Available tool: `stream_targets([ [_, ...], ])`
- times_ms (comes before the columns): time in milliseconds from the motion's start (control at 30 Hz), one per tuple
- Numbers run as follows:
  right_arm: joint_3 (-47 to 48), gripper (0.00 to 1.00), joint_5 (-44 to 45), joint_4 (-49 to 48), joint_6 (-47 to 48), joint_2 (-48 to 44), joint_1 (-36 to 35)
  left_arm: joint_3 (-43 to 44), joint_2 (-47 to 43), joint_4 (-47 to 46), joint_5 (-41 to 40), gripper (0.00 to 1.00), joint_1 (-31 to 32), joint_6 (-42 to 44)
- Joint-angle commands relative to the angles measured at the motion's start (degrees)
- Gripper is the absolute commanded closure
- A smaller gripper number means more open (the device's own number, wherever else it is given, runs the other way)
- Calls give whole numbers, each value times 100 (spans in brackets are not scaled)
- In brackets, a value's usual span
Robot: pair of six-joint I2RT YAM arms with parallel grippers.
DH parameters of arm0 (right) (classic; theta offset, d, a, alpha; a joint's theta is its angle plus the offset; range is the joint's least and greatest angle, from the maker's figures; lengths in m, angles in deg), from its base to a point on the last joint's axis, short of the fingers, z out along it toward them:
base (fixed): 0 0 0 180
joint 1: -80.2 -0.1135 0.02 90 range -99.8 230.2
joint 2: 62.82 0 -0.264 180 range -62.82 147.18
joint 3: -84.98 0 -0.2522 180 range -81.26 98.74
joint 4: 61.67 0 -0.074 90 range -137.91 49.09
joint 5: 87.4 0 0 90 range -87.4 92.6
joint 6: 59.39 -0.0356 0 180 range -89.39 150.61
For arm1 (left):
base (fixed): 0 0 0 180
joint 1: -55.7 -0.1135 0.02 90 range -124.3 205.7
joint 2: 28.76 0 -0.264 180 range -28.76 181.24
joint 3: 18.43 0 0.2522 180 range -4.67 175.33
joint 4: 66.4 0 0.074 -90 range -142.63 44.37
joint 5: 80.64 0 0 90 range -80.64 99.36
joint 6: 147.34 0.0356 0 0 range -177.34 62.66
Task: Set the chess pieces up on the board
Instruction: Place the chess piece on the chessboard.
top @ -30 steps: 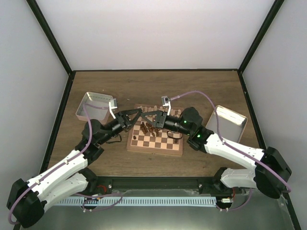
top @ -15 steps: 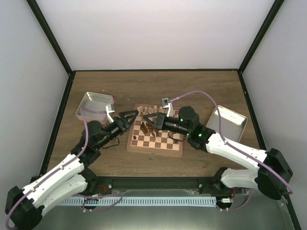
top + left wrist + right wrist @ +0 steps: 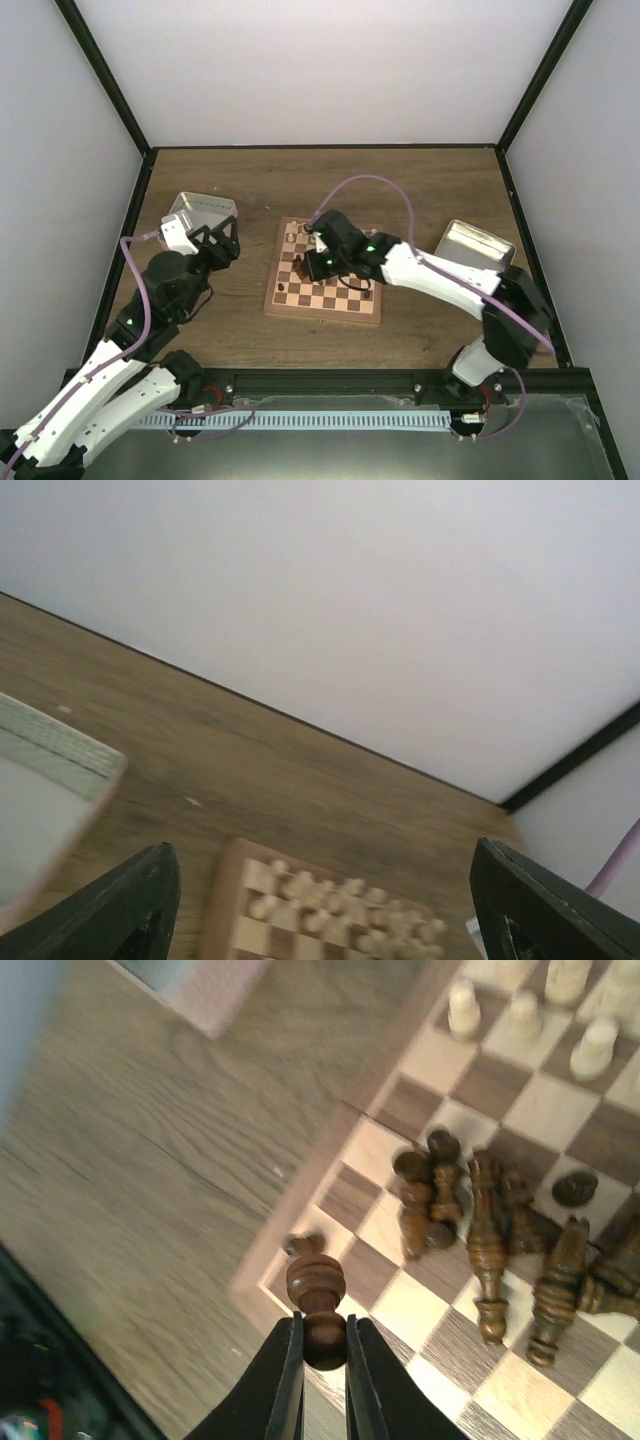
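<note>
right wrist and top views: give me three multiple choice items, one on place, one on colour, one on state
1. The left gripper hangs: A by the left tray, off the board; B over the board's middle; C on the board's far row.
2. The piece in the right gripper is: A pale cream; B dark brown; C red.
3. The dark pieces mid-board: A all upright; B several lying down; C all inside a tray.
A: the top view shows it left of the board. B: a brown piece sits between the shut fingers. B: they lie on their sides across squares.
</note>
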Motion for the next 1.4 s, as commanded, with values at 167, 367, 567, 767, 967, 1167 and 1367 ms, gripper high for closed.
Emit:
stream_targets([
  [167,1602,95,575,1915,688,1659,-483,-63,-124,346,-1034,18,-7,1372],
  [367,2201,95,611,2433,750,2307,-572,-161,-308,309,-824,18,-7,1340],
  [567,2630,95,768,2753,775,2726,-620,-210,-392,274,-680,17,-7,1277],
  [767,2916,91,902,2910,764,2941,-629,-264,-407,249,-636,17,-3,1218],
  [967,2927,77,829,2926,725,2916,-648,-281,-410,267,-695,17,-7,1182],
  [1167,2848,69,646,2689,668,2804,-648,-281,-392,276,-722,17,-7,1172],
  [1367,2788,70,681,2509,521,2790,-647,-281,-384,293,-722,17,-7,1172],
])
